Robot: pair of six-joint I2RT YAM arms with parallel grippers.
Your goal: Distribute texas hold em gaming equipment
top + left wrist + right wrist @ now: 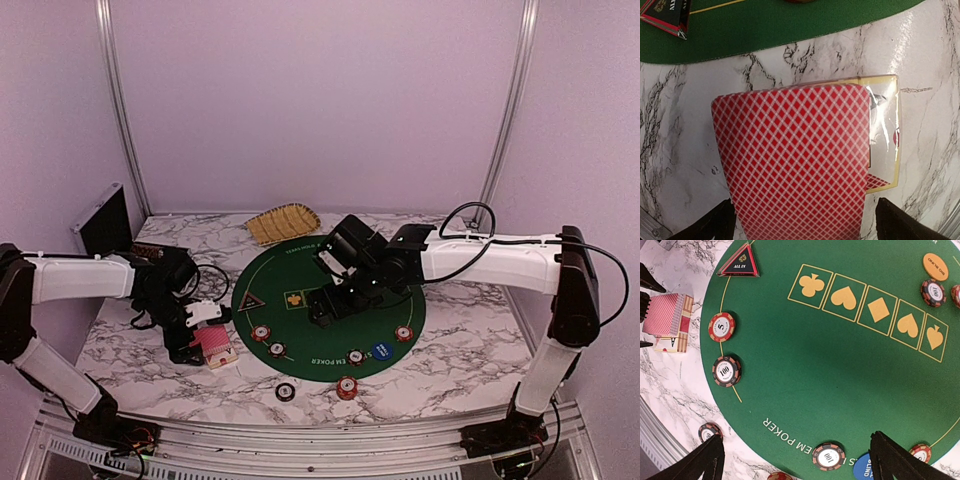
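- Chips: you have eight poker chips (726, 371) in the right wrist view. Six are on the green mat (280, 275). Two are on the counter (450, 370), just off the mat rim at 6 and 7 o'clock.
- Buttons, one of each:
  - The blue button (380, 351) is at 5 o'clock on the mat.
  - The black triangular button (250, 301) is at 9 o'clock.
  - The orange button (935, 266) is just beside two chips near the mat edge, at 2 o'clock in the right wrist view.
- Cards: one red-backed card (795, 160) is showing; can't tell if more sit under it. One card box (885, 130) lies beneath it on the counter, off the mat at 8 o'clock.
- Left gripper (802, 202): open around the red-backed card, one finger wide of each side edge, with the card resting on the box.
- Right gripper (795, 436): released, fingers wide apart with nothing between them. It hangs over the mat's middle. The nearest chip lies on the mat at the gripper's 5 o'clock, untouched.
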